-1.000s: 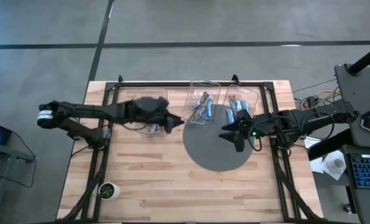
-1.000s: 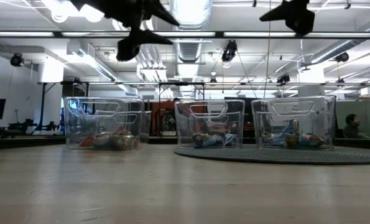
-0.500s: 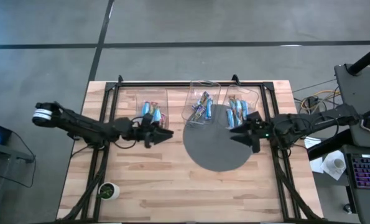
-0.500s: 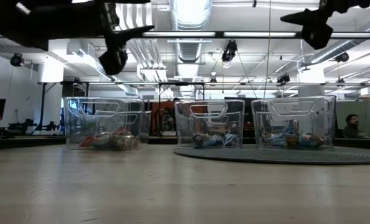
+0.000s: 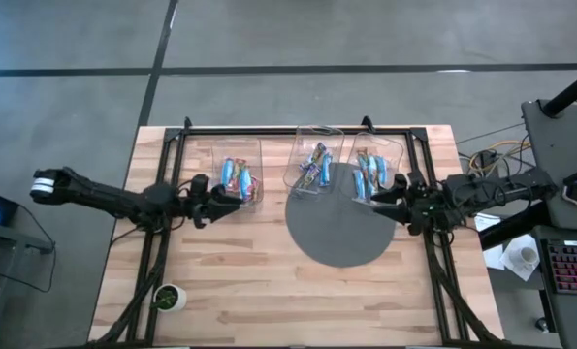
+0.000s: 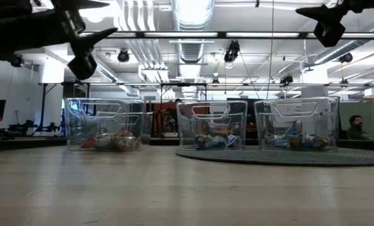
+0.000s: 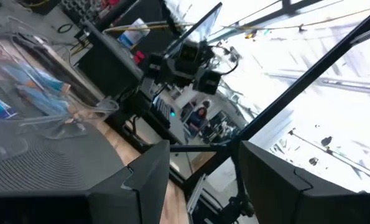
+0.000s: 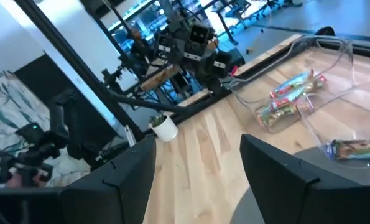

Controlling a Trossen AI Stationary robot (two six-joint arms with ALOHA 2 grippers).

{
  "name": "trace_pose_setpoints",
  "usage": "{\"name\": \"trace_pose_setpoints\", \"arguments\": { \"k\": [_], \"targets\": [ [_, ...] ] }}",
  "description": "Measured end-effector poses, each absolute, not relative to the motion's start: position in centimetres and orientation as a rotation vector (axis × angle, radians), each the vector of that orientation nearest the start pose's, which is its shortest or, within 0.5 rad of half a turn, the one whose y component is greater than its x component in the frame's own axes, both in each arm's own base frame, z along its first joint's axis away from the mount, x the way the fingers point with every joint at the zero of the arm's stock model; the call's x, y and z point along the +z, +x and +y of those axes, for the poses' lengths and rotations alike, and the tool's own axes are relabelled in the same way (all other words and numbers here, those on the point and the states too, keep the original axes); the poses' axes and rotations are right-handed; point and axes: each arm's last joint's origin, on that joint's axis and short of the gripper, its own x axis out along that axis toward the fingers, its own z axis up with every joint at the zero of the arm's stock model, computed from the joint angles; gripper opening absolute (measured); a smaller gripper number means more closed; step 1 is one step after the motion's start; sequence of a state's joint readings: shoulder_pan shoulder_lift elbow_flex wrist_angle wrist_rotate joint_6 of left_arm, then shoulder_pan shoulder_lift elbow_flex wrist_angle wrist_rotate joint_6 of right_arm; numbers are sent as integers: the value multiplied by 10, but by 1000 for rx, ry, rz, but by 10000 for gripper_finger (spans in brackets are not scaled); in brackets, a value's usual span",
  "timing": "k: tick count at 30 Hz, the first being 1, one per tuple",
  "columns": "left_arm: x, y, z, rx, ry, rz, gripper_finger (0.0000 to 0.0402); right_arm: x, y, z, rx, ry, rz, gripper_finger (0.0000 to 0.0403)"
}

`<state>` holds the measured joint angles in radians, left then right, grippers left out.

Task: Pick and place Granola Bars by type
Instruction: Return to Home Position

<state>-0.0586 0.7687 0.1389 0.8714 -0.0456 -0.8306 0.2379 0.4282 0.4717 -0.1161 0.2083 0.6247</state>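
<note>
- First, at the front of the wooden table point(image 5: 269, 291), a small white pot point(image 5: 169, 297) with a green plant stood near the left corner.
- Farther in, a dark round mat point(image 5: 336, 237) lay right of centre.
- Above the table, the left gripper point(image 5: 238, 201) hung by the near side of the left bin point(image 5: 240, 145). Its fingers point(image 7: 144, 180) were spread apart with nothing between them.
- Across from it, the right gripper point(image 5: 373, 199) hung over the mat's right edge, just in front of the right bin point(image 5: 390, 145). Its fingers point(image 8: 125, 180) were likewise parted and bare.
- In the low view both grippers sat high, above the bin tops.
- Beyond them, three clear bins stood in a row, the middle bin point(image 5: 319, 130) and the right bin on the mat's far part.
- All the Granola Bars in view lay inside the bins: multicoloured bars point(image 5: 238, 178) in the left bin, dark purple and light blue bars point(image 5: 314, 165) in the middle, light blue and brown bars point(image 5: 368, 173) in the right.
- Farthest off, a person point(image 6: 356, 127) showed in the room behind.
</note>
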Motion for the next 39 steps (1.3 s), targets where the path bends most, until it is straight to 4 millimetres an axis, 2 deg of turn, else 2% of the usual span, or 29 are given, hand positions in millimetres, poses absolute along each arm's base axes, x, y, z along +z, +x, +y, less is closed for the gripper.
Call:
{"name": "trace_pose_setpoints", "arguments": {
  "k": [5, 9, 15, 20, 26, 31, 39],
  "targets": [
    [202, 142, -7, -110, -842, -249, 177, 262, 110, 21, 19, 626, 38, 224],
    [194, 133, -5, -97, -837, -270, 177, 248, 105, 19, 50, 649, -59, 224],
    [193, 128, -4, -74, -793, -267, 177, 221, 95, 17, 85, 676, -166, 224],
    [186, 126, -1, -19, -782, -200, 177, 204, 88, 15, 99, 677, -215, 224],
    [173, 124, 1, 58, -767, -79, 177, 188, 93, 16, 75, 667, -168, 224],
    [173, 123, 4, 144, -733, -106, 177, 184, 94, 16, 69, 664, -149, 224],
    [173, 123, 4, 152, -737, -106, 177, 183, 95, 16, 66, 661, -136, 224]
  ]
}}
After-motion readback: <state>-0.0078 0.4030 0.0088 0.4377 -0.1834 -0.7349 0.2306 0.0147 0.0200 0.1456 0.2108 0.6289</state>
